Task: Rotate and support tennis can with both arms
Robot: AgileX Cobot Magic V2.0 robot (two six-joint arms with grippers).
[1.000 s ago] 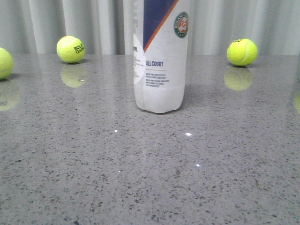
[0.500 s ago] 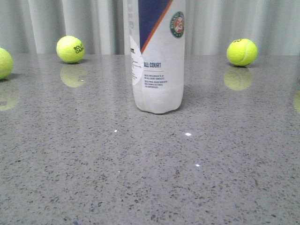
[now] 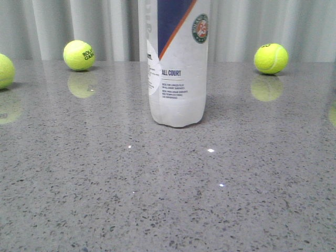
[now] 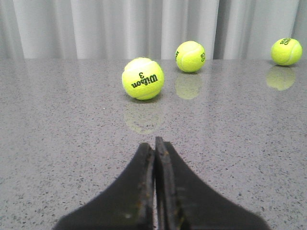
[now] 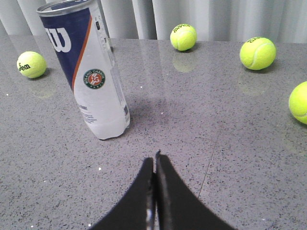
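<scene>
The tennis can stands upright on the grey speckled table, white below and navy above with an orange stripe, round emblem and "ALL COURT" text. Its top is cut off in the front view. In the right wrist view the can stands with its W logo showing, ahead and to one side of my right gripper, which is shut, empty and apart from it. My left gripper is shut and empty over bare table; the can is not in its view. Neither arm shows in the front view.
Yellow-green tennis balls lie around: at the back left, the left edge and the back right. The nearest ball to my left gripper reads Wilson 3. A ball lies at the frame edge beside my right gripper. A grey curtain closes the back.
The can shifted slightly left and its emblem and text moved a little left, then back slightly right. It stays upright. The balls have not moved.
</scene>
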